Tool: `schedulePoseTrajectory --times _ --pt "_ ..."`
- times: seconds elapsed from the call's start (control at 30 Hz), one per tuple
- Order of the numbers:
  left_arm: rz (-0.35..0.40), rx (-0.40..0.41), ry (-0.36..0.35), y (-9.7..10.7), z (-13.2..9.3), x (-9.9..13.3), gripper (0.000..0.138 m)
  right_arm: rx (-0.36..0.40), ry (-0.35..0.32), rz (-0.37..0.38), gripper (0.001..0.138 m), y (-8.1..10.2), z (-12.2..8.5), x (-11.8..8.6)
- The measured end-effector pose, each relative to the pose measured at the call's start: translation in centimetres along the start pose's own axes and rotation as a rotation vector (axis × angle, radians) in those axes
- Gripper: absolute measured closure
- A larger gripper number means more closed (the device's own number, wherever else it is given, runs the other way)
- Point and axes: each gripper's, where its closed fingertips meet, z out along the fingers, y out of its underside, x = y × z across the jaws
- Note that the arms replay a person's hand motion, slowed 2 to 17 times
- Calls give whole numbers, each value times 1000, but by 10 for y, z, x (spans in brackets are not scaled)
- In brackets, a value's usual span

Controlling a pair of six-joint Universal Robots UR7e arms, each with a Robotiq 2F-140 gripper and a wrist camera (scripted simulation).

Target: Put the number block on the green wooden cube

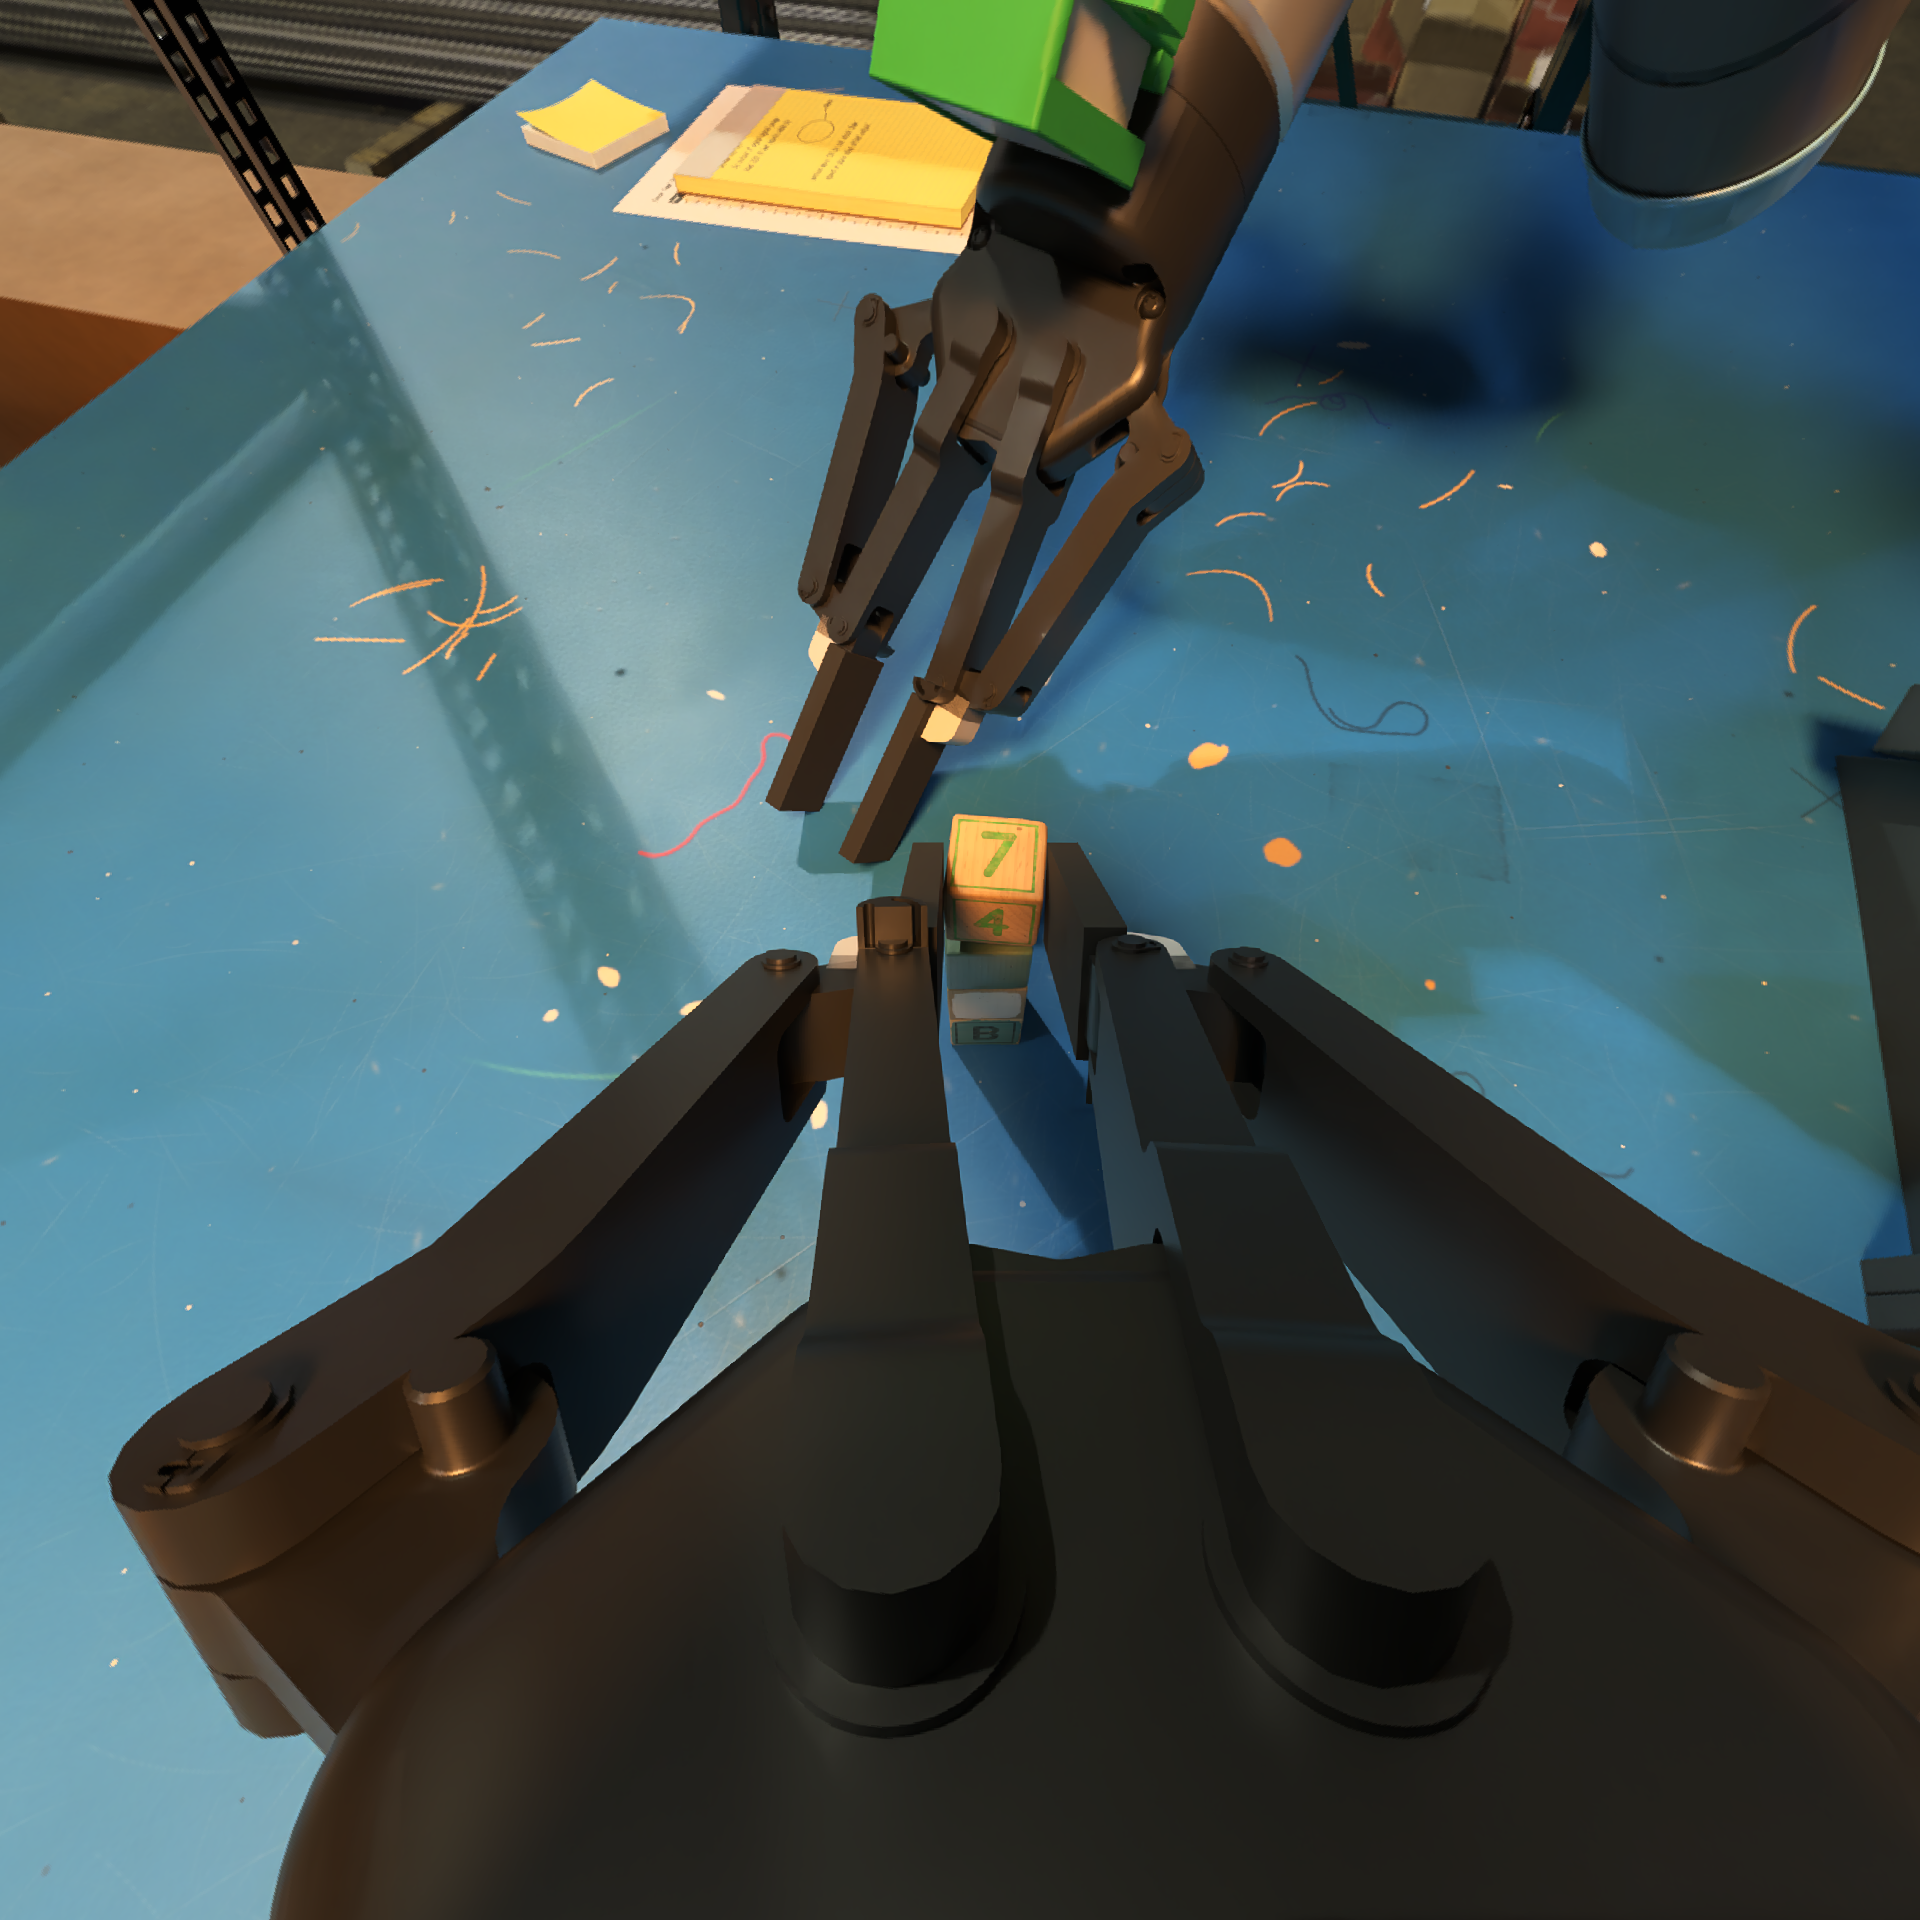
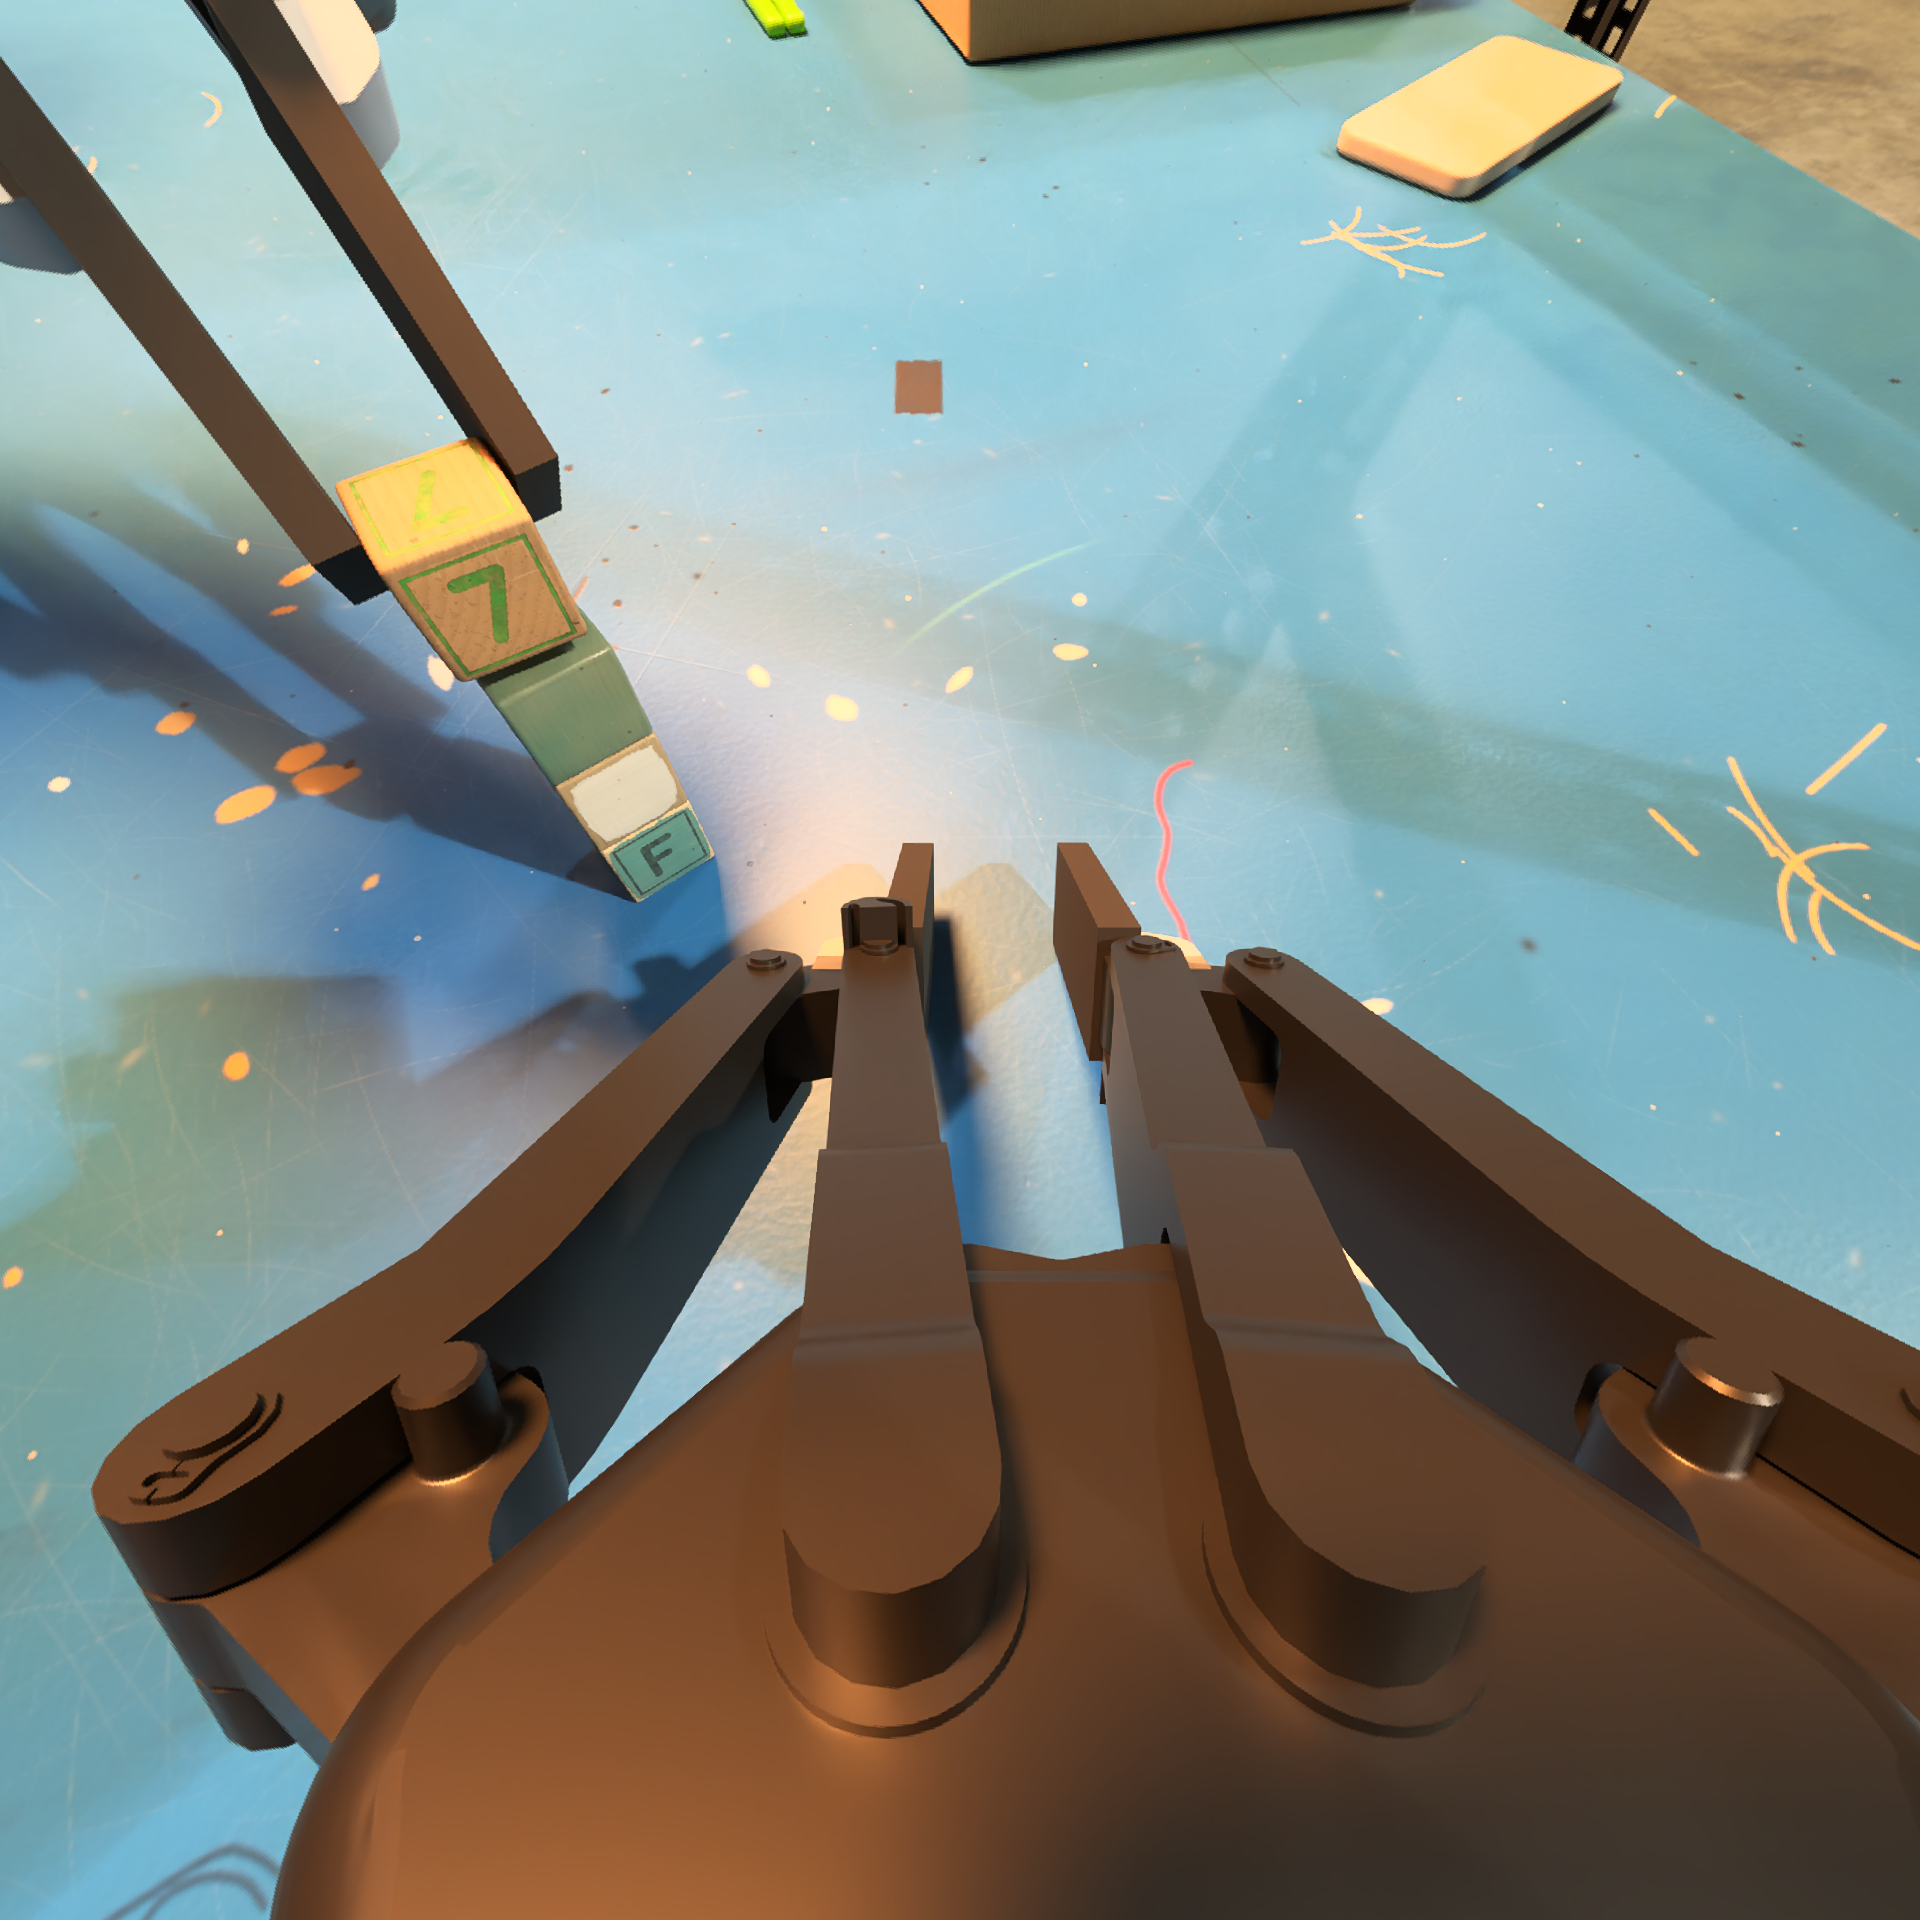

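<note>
my left gripper (image 1: 994,873) is closed onto the number block (image 1: 995,857), one finger flat against each side face, nothing slack between pad and wood. the block sits on top of the green wooden cube (image 2: 571,701), slightly askew to it, and that cube rests on a white-faced block on top of a lettered block (image 2: 639,821) standing on the blue table (image 1: 312,935), so the four make a short tower. whether the number block's weight is fully on the cube i cannot tell. just beside the tower, my right gripper (image 2: 992,883) hangs low over the table with its fingers parted a small way and nothing between them, near a thin red thread (image 2: 1169,831). farther off in the left wrist view lie a yellow notepad (image 1: 842,156) on a sheet of paper and a stack of sticky notes (image 1: 594,123); in the right wrist view, a pale flat pad (image 2: 1481,109) near the far edge.
</note>
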Motion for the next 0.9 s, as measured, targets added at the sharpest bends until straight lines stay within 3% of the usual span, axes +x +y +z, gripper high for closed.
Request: schedulePoseTrajectory --times 0.9 --pt "-6 -19 0 3 4 -1 112 0 0 0 108 0 0 0"
